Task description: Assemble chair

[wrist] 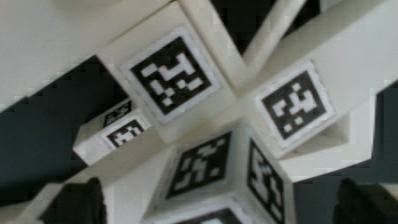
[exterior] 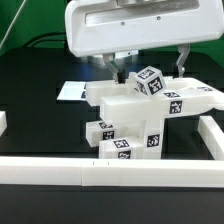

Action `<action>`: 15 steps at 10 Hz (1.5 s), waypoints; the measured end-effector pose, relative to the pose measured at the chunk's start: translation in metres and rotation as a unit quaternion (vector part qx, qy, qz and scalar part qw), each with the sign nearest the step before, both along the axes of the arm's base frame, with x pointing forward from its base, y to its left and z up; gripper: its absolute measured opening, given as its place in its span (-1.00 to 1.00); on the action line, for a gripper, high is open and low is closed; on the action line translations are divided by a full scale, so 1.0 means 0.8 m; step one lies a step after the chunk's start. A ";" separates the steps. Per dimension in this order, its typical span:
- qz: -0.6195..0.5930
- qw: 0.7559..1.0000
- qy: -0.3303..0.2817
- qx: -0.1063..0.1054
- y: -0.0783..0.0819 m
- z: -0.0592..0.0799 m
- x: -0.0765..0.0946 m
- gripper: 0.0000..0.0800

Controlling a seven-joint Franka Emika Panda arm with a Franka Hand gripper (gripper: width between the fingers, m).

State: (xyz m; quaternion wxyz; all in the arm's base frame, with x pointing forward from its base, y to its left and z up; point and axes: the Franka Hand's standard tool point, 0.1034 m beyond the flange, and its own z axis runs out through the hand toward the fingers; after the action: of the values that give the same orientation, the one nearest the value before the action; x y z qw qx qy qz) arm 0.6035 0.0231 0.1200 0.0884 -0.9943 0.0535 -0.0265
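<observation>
The chair's white tagged parts stand in a cluster (exterior: pixel 140 115) at the table's middle. A flat slab (exterior: pixel 112 97) lies on top, with a small tagged block (exterior: pixel 150 80) tilted above it and leg blocks (exterior: pixel 125 140) below. My gripper (exterior: pixel 124 66) hangs just above the cluster, under the arm's big white housing. In the wrist view my gripper (wrist: pixel 217 202) is open. Its dark fingers (wrist: pixel 75 200) stand wide on either side of a tagged white block (wrist: pixel 228 175); a dark gap shows at one finger. Crossing white bars (wrist: pixel 267 45) of the frame lie beyond.
The marker board (exterior: pixel 72 91) lies flat at the exterior view's left. Long white rails run along the front (exterior: pixel 110 172) and the right (exterior: pixel 214 135), with a short piece at the left edge (exterior: pixel 3 122). A dark cable trails at the back left.
</observation>
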 end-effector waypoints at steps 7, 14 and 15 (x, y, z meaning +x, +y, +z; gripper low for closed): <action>0.208 0.977 -0.032 -0.017 0.001 -0.002 -0.001 0.62; 0.181 0.983 -0.029 -0.016 0.001 0.000 0.000 -0.27; 0.145 0.989 -0.023 -0.013 0.002 0.000 0.000 -0.27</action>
State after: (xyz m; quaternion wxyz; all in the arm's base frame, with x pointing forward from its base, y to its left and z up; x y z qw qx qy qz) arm 0.6032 0.0244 0.1199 0.0791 -0.9917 -0.0941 -0.0366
